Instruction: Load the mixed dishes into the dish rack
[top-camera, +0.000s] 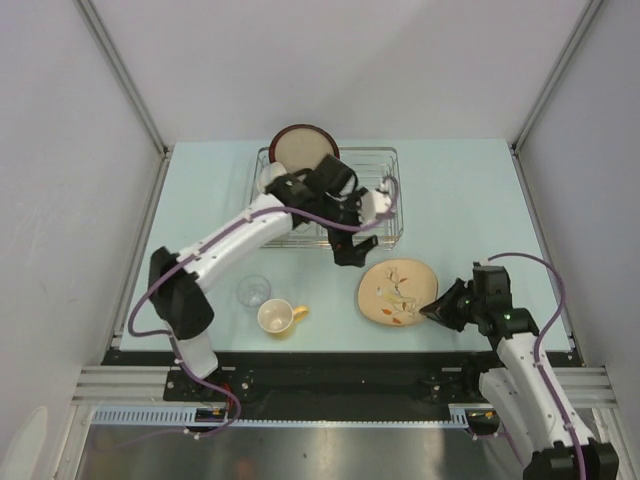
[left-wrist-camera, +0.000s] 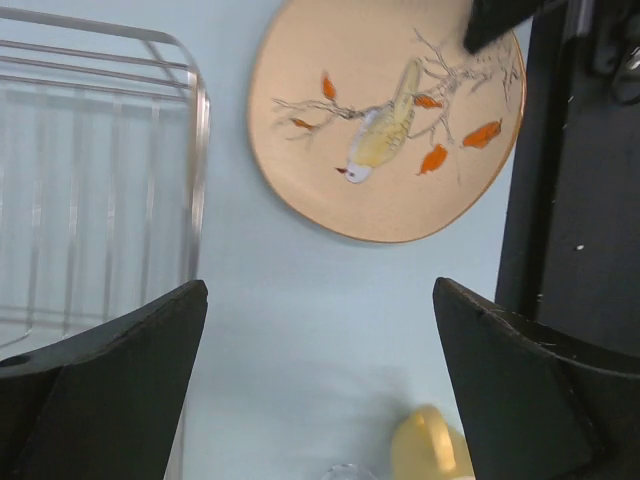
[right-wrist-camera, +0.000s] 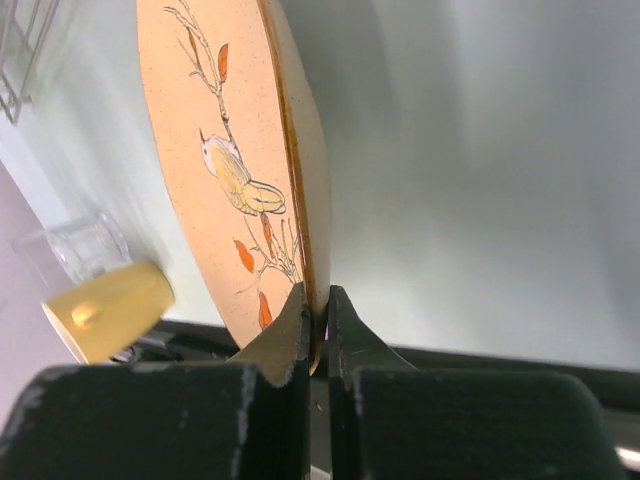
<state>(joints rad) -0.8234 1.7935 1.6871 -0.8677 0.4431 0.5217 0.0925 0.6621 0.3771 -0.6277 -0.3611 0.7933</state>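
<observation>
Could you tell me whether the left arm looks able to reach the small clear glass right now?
Probably yes: the left arm has open, empty jaws, and the small clear glass stands uncovered beside the tan-yellow handled mug, though close to the arm's base.

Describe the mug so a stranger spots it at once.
Start at the wire dish rack at the far side of the table, then come toward the near edge, left of the floral plate. The mug is tan-yellow with a handle, unlike the clear glass beside it.

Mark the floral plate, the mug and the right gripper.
floral plate (top-camera: 397, 292): top view, centre of its face.
mug (top-camera: 273, 316): top view, inside its open mouth.
right gripper (right-wrist-camera: 318, 303): right wrist view, between fingertips pinching the plate's rim.
</observation>
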